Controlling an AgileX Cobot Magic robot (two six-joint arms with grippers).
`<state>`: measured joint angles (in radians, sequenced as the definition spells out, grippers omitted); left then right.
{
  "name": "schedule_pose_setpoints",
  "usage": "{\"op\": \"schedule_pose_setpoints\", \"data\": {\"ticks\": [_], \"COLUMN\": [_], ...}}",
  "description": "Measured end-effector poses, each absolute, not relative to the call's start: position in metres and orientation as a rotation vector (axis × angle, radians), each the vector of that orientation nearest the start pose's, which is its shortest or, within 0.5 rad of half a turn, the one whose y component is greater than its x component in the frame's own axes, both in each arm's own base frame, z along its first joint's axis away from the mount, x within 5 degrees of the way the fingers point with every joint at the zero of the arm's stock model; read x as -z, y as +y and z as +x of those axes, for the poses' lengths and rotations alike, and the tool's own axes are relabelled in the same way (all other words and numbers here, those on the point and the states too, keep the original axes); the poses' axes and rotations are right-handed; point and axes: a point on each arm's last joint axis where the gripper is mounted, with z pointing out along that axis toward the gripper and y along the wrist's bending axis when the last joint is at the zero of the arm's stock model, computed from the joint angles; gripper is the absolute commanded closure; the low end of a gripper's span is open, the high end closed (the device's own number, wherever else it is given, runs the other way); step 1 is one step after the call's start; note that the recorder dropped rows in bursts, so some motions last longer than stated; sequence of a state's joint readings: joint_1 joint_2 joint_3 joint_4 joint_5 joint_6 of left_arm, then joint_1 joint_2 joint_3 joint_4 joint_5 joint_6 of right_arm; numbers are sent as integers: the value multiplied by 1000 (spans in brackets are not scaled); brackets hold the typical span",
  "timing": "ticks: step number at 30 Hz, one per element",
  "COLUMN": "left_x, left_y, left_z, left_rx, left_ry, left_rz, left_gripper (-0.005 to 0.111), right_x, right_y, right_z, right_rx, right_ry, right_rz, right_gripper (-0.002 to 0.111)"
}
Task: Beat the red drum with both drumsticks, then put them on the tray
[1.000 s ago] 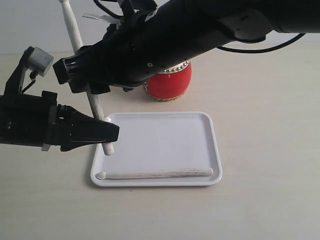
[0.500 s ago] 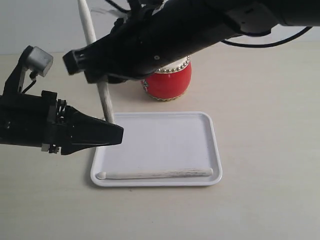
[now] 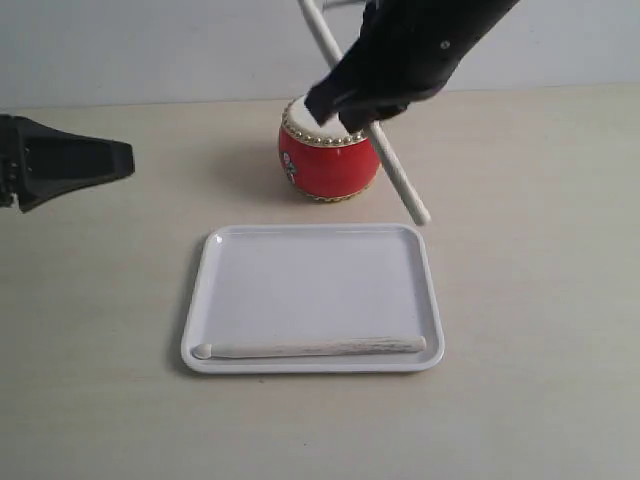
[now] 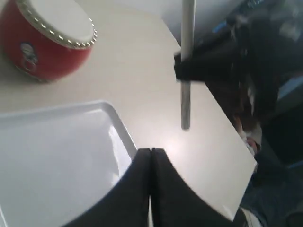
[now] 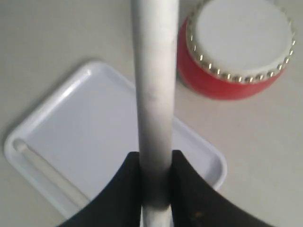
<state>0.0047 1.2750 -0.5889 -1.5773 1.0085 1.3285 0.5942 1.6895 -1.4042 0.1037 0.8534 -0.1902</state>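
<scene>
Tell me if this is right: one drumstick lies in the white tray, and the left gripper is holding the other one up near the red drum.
One slip: the right gripper, not the left, is shut on the second drumstick near the red drum, as the right wrist view shows. The first drumstick does lie in the white tray.

I can read no word, number or brand on anything in front of me. The only marking is a small emblem (image 4: 26, 49) on the side of the red drum (image 4: 57, 59), pale with darker shapes inside it. In both my left wrist camera and the exterior view it is too small and blurred to tell whether it carries any lettering.
</scene>
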Motion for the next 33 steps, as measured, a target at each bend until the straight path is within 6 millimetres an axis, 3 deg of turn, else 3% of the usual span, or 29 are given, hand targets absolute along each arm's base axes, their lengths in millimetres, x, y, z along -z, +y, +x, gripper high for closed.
{"op": "schedule_pose_setpoints", "data": {"ticks": [4,7,9,15,25,26,30,33], "left_x": [-259,-258,-258,-258,-258,-258,-258,-258], "left_y": [-62,-62,-62,-62,-61,-61,-61,-61], "left_z": [218,217,217,218,218,218,218,218], "left_rx": [1193,1190,1188,1184,1183,1183,1183,1183], "left_ry": [2030,2036,2038,2040,2041,2041,2041,2041], "left_rz": [232,238,239,237,234,234,234,234], "left_gripper": [107,107,107,107,107,107,107,107], "right_x": [-246,-214,-199,-170,-144,-141,-137,-137], "right_y": [243,268,277,299,305,306,307,307], "right_z": [284,266,260,244,248,249,249,249], "right_rx": [-80,181,302,386,426,427,426,426], "right_ry": [2520,2413,2360,2275,2209,2209,2207,2207], "right_rz": [-1349,-1727,-1853,-2027,-2108,-2115,-2118,-2118], "right_gripper": [108,108,108,108,108,106,83,78]}}
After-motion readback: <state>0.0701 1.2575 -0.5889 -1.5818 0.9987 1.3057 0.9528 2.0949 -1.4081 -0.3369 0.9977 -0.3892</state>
